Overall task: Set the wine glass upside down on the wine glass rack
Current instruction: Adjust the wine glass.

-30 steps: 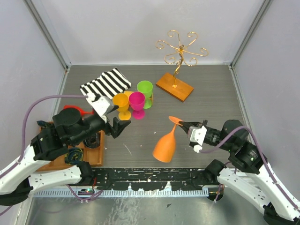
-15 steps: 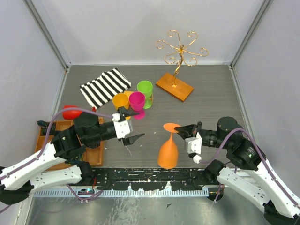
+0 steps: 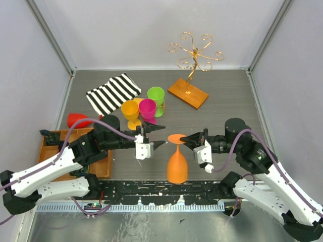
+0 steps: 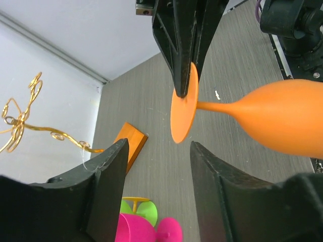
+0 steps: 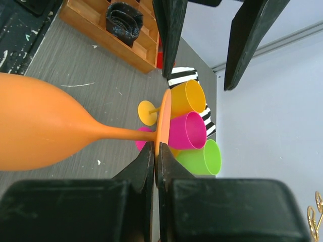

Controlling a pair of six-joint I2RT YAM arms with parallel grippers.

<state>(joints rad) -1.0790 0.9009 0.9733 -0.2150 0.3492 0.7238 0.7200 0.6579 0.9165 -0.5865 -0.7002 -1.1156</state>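
Grey counter (image 3: 227, 101): one rack (image 3: 192, 65) by its far edge, three cups (image 3: 148, 108) mid-counter; right fingers (image 5: 144, 164) clamp the foot of one wine glass (image 3: 176, 164), left fingers (image 4: 108, 176) spread.

An orange wine glass (image 3: 177, 164) hangs bowl-down near the front of the table, its round foot uppermost. The right gripper (image 3: 183, 138) pinches the foot's rim from the right. The left gripper (image 3: 162, 136) sits just left of the foot, jaws apart. Behind stand yellow (image 3: 130, 109), pink (image 3: 148, 108) and green (image 3: 156, 95) cups beside a striped cloth (image 3: 113, 93). The gold wire rack (image 3: 195, 54) stands at the back on its wooden base.
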